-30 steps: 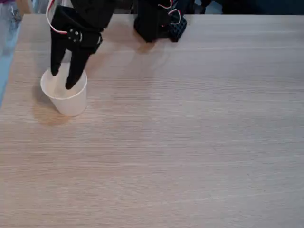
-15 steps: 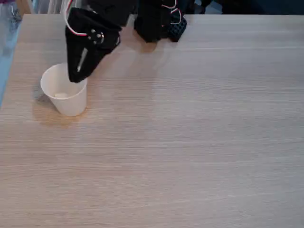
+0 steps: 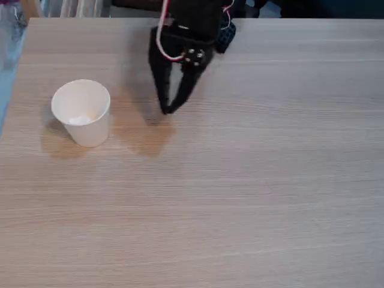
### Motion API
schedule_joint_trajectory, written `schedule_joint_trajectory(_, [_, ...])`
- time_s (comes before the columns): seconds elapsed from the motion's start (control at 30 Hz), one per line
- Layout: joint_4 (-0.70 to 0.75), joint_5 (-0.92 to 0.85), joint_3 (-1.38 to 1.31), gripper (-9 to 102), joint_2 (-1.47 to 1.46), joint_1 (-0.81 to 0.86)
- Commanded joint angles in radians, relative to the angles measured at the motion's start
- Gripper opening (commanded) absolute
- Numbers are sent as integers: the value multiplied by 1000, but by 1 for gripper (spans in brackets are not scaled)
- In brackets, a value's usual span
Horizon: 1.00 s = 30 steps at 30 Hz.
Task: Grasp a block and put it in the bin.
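Now jaws nearly shut (empty), well right of bin; block inside.

Black arm (red and white cables), two tapered fingers

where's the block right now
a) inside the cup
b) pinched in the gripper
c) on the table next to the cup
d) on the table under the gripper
a: a small white block lies at the bottom of the cup, while the gripper hangs over bare table to the cup's right with its fingertips together and nothing between them.
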Motion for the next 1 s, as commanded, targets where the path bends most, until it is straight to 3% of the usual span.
schedule_joint_trajectory(0.0, [20,18,54,0,75,-69])
schedule_joint_trajectory(0.63, [123,-78,528,0,580,-341])
schedule_joint_trajectory(0.97, [376,-167,790,0,1072,-400])
